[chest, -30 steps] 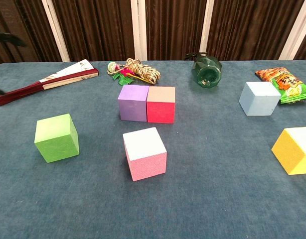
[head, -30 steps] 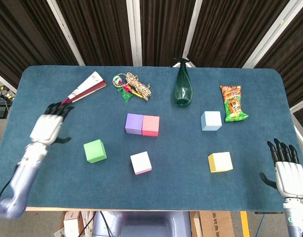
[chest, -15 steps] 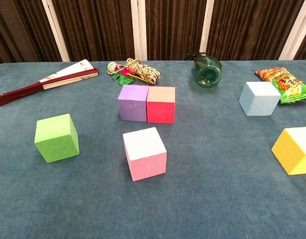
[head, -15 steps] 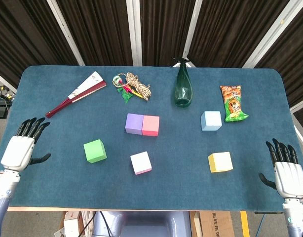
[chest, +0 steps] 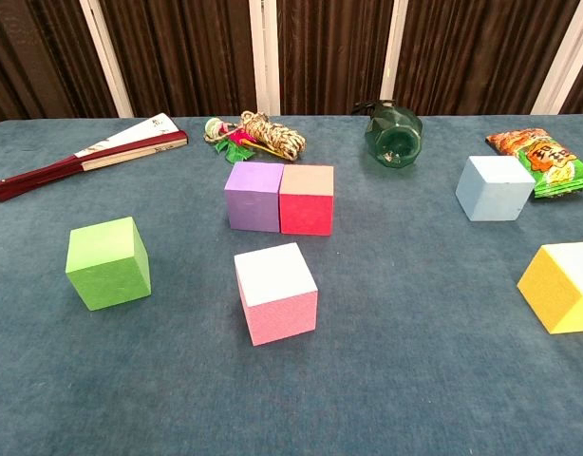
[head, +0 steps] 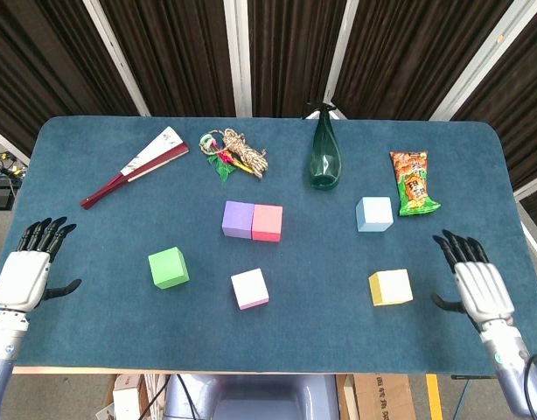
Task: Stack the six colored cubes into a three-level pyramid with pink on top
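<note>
A purple cube (head: 238, 219) (chest: 253, 195) and a red cube (head: 267, 222) (chest: 307, 199) sit side by side, touching, mid-table. In front of them lies the pink cube (head: 250, 288) (chest: 276, 292). A green cube (head: 168, 267) (chest: 107, 261) stands to the left, a light blue cube (head: 374, 213) (chest: 494, 187) and a yellow cube (head: 390, 287) (chest: 560, 285) to the right. My left hand (head: 25, 269) hovers open at the table's left front edge. My right hand (head: 478, 283) is open, just right of the yellow cube. Neither hand shows in the chest view.
Along the back lie a folded fan (head: 137, 164) (chest: 87, 154), a bundle of rope (head: 233, 153) (chest: 258, 136), a dark green bottle (head: 324, 157) (chest: 393, 134) on its side and a snack packet (head: 413, 182) (chest: 540, 156). The blue table (head: 102, 332) reaches under the hands.
My left hand drew back from near the fan to the left front edge. My right hand moved inward toward the yellow cube. The cubes have not moved.
</note>
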`<state>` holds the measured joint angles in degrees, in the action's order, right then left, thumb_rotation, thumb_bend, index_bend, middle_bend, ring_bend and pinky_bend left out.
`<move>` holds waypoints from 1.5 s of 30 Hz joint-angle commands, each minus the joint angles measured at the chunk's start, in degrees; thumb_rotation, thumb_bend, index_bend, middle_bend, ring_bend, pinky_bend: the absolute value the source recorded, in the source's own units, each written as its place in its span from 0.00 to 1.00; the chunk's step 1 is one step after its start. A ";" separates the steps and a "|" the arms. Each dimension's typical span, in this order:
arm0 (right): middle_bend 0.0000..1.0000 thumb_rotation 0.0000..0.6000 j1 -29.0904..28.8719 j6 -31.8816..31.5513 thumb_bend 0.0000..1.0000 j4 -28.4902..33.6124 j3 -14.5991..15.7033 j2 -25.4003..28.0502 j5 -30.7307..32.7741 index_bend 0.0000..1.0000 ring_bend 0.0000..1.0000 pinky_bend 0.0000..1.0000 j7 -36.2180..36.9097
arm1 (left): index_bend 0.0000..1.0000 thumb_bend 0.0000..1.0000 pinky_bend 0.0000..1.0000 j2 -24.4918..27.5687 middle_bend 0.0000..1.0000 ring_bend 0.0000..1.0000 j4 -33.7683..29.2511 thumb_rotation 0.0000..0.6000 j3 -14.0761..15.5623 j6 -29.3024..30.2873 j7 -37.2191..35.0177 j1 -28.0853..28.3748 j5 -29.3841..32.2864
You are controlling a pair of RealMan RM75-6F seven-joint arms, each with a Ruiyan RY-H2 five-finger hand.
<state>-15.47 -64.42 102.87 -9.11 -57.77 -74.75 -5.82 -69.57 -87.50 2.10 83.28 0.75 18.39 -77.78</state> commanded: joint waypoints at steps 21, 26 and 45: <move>0.01 1.00 -35.70 14.04 0.24 0.73 -3.94 -7.52 54.20 0.09 0.06 0.04 -31.83 | 0.10 0.20 0.00 -3.67 0.00 0.00 3.49 1.00 -5.21 6.15 -1.93 -3.13 -5.11; 0.01 1.00 -39.43 13.63 0.24 -3.39 -3.20 -11.25 59.01 0.09 0.06 0.04 -33.05 | 0.10 0.20 0.00 -4.21 0.00 0.00 4.35 1.00 -5.87 5.58 -1.89 -3.66 -4.35; 0.09 1.00 -44.90 18.57 0.24 -20.81 -0.65 -17.31 68.41 0.13 0.06 0.02 -35.57 | 0.10 0.20 0.00 -5.97 0.00 0.00 5.65 1.00 -8.86 8.10 -1.62 -5.19 -4.82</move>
<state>-60.37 -46.50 82.78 -10.28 -74.70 -6.32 -41.58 -75.49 -81.86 -6.71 91.40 -0.91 13.25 -82.63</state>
